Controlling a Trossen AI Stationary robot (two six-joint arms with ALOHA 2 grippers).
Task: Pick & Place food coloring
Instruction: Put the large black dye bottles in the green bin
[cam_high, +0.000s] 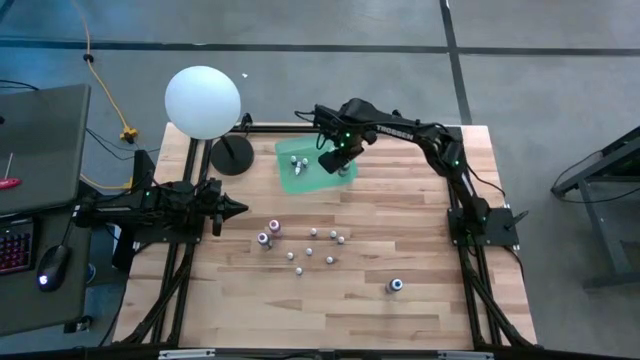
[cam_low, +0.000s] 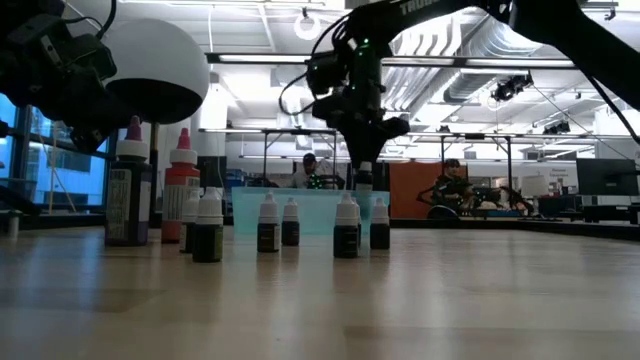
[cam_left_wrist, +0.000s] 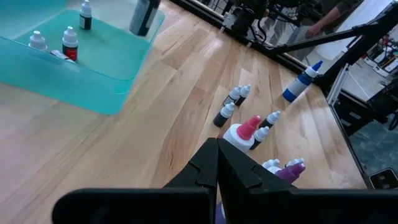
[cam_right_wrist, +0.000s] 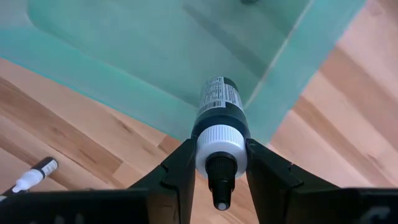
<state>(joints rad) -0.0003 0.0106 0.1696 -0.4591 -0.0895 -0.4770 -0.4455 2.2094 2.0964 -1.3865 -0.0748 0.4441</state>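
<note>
over the near corner of the green tray (cam_high: 300, 180), the right gripper (cam_right_wrist: 221, 163) has its fingers closed partway on a large dark food coloring bottle (cam_right_wrist: 219, 118), pinched at the white cap. it looks light and rigid, probably slick plastic, so the ribbed cap seems the safest hold. the right arm reaches far across the table (cam_high: 420, 240), wrist angled down. three bottles (cam_left_wrist: 69, 43) already sit in the tray; the rest (cam_high: 300, 245) stand mid-table. the left gripper (cam_left_wrist: 217, 163) waits at the left side, fingers together, empty.
</note>
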